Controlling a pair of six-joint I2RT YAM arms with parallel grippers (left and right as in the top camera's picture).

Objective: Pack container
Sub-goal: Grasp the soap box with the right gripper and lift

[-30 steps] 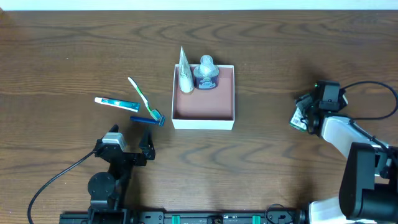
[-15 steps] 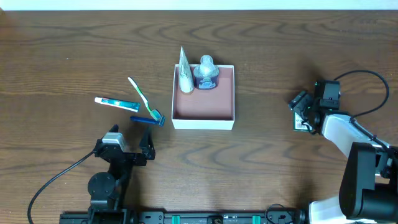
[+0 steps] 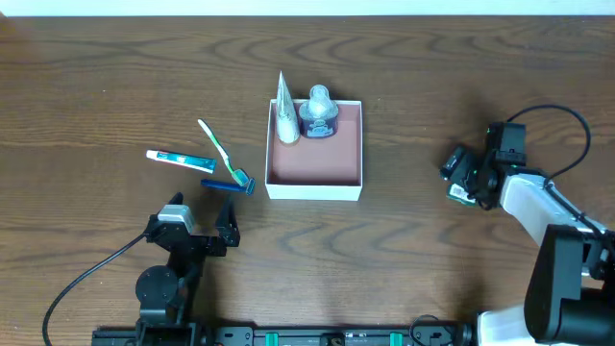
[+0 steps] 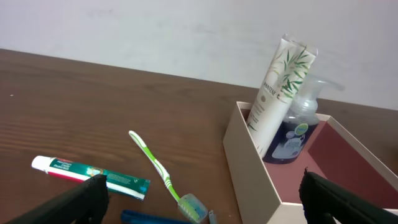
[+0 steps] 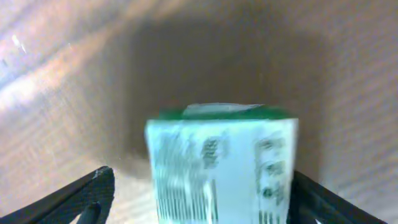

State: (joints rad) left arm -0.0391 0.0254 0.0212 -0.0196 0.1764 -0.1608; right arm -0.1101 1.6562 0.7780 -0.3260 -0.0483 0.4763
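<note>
Right gripper (image 3: 462, 177) edging left toward the container (image 3: 314, 190), open around a green-and-white box (image 5: 221, 168), print blurred, left gripper (image 3: 200, 206) sitting spread wide near the container's front-left corner, Pantene tube (image 4: 278, 81) standing inside its far-left corner.

This is a robot test bench rather than a home: a dark wood-grain desk (image 3: 404, 259) against a plain white wall (image 4: 155, 31), black cables (image 3: 93, 270) trailing, a black mounting rail (image 3: 288, 336) along its near edge.

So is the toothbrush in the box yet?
No, out. The toothbrush lies on the table left of the container, beside the toothpaste.
</note>
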